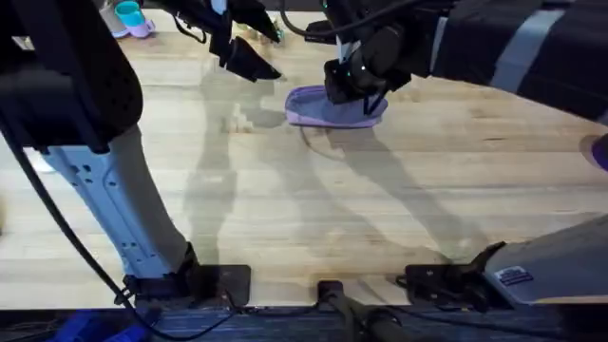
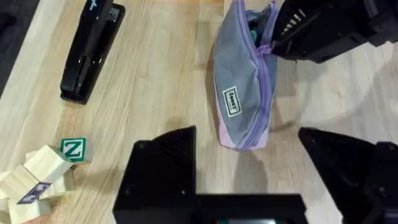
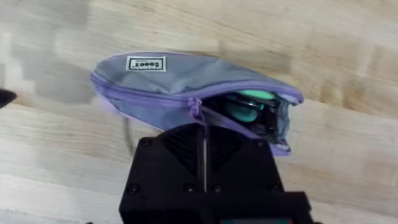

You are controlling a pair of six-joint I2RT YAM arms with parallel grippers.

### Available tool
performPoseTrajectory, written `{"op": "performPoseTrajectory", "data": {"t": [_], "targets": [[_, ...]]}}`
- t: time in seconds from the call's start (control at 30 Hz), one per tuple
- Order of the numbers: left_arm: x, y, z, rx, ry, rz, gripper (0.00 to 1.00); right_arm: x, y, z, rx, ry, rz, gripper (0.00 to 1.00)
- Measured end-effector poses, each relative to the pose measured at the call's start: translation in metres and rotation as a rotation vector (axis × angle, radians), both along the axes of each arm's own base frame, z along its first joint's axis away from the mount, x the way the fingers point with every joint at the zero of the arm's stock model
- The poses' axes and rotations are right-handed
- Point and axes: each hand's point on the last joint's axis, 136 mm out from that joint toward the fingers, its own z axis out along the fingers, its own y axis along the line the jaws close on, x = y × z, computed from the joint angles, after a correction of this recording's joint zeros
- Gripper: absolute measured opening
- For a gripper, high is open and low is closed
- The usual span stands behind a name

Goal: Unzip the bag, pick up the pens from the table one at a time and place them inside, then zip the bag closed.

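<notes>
The lavender bag [image 3: 168, 78] lies on its side on the wooden table [image 1: 380, 209], in the far middle. Its zipper is closed along one half and gapes at the other end. A green pen [image 3: 247, 102] shows inside the gap, with something dark beside it. My right gripper [image 3: 204, 134] is shut at the zipper pull [image 3: 196, 111], right at the slider, and it hovers over the bag [image 1: 332, 109] in the overhead view. My left gripper [image 2: 247, 140] stands wide open just off the bag's closed end [image 2: 242, 106], touching nothing.
A black stapler [image 2: 90, 50] lies to one side of the bag, and a cluster of wooden letter blocks [image 2: 43, 171] sits nearer the left gripper. A teal cup [image 1: 128, 14] stands at the far left edge. The near half of the table is bare wood.
</notes>
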Motion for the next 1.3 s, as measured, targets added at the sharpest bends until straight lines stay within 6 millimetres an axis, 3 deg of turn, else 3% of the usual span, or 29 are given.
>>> {"op": "performPoseTrajectory", "data": {"t": [0.37,0.63,1.03,1.3], "targets": [[0.004,0.002,-0.003,0.017,-0.021,-0.001,0.995,-0.006,-0.001,0.051,0.068,-0.102,0.029,0.031],[-0.002,-0.002,-0.019,0.023,0.002,-0.011,0.995,-0.006,-0.001,0.051,0.069,-0.102,0.03,0.031],[-0.022,-0.039,-0.054,0.026,0.01,-0.105,0.993,-0.006,-0.001,0.051,0.069,-0.102,0.031,0.03],[-0.028,-0.047,-0.07,0.033,0.01,-0.123,0.994,-0.006,-0.001,0.051,0.069,-0.102,0.03,0.031]]}}
